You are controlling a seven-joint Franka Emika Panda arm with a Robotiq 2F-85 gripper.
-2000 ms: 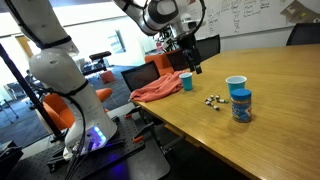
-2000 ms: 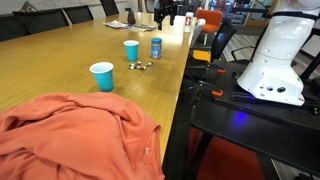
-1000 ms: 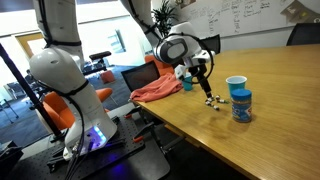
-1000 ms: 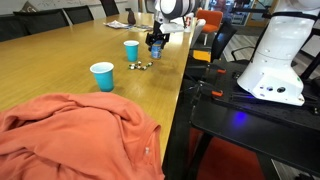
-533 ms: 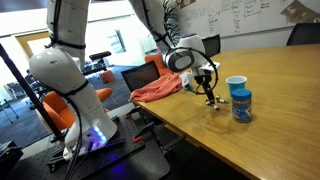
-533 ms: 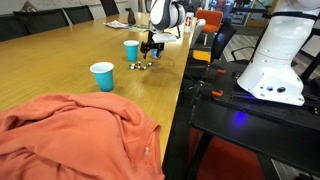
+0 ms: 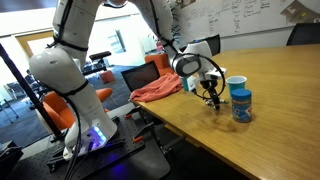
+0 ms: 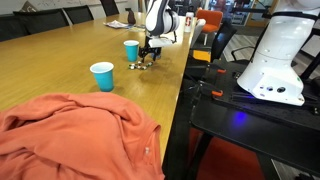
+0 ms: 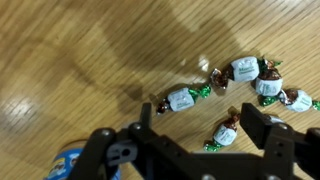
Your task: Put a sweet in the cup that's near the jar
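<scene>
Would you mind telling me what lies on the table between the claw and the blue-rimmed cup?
Just the wrapped sweets under the claw; beyond them, an exterior view shows bare tabletop up to the cup. The jar stands off that line.

Sweets (image 9: pixel 185 98) lie on table (image 7: pixel 285 125) beside cup (image 7: pixel 236 85), jar (image 7: pixel 241 105).
</scene>
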